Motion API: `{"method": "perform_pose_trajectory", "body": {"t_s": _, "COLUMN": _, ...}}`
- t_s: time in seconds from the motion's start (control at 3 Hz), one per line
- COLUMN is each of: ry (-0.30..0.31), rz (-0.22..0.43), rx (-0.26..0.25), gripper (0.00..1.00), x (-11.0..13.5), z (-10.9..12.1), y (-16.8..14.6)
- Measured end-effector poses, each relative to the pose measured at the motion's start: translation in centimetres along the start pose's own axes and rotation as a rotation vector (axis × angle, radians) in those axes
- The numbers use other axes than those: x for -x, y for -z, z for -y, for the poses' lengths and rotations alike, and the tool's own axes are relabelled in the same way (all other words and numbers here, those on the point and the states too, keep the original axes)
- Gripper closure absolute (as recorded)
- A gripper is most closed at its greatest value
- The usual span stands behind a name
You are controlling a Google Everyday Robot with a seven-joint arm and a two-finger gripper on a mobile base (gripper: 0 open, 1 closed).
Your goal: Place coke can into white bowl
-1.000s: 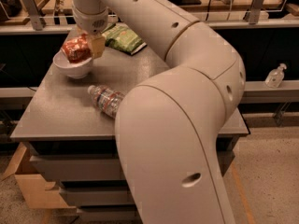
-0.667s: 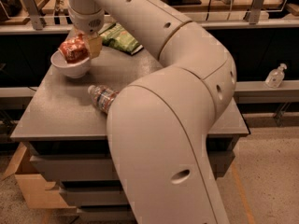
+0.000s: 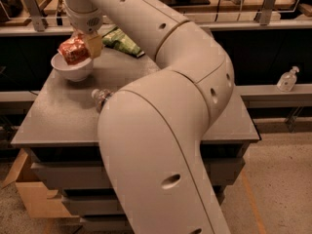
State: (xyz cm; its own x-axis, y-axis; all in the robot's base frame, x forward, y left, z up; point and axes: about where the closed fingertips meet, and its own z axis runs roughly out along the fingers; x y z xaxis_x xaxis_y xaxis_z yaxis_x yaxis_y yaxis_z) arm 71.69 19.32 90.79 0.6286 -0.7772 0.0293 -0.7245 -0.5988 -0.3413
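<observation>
Red crumpled metal is what catches the eye: the coke can (image 3: 73,51) hangs right over the white bowl (image 3: 72,69) at the far left corner of the grey table (image 3: 53,126). Its lower edge is dipped just past the rim, while most of it is above

From the one camera view, the can has slid a touch to the left over the last second, from the bowl's right side toward its middle. The big pale arm (image 3: 170,111) has swung its elbow to the left and now hides more of the tabletop. The gripper (image 3: 84,44) has stayed clamped on the can. One tan finger pad (image 3: 94,45) presses its right side and the other finger is hidden behind it

To my eye the carrying is as good as done. The can is centred over the bowl, and what is left is to let go and lift away

The can itself is badly dented, tilted rather than upright, with white markings on the red and a dull silvery end toward the left. It looks light and springy, likely to roll a little once dropped

A clear water bottle (image 3: 101,97) lies near the arm, well apart from the bowl, and a green packet (image 3: 122,40) lies behind
</observation>
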Motion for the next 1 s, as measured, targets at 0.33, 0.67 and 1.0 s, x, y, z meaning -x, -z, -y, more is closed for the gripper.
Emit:
{"method": "perform_pose_trajectory", "body": {"t_s": 0.33, "ry": -0.001, "rz": -0.035, "rx": -0.011, "gripper": 1.00, "x": -0.47, "z": 0.55, "y": 0.55}}
{"method": "perform_pose_trajectory", "body": {"t_s": 0.67, "ry": 0.007, "rz": -0.058, "rx": -0.012, "gripper": 1.00, "x": -0.42, "z": 0.89, "y": 0.93}}
{"method": "perform_pose_trajectory", "body": {"t_s": 1.0, "ry": 0.007, "rz": -0.057, "rx": -0.017, "gripper": 0.82, "x": -0.38, "z": 1.07, "y": 0.58}}
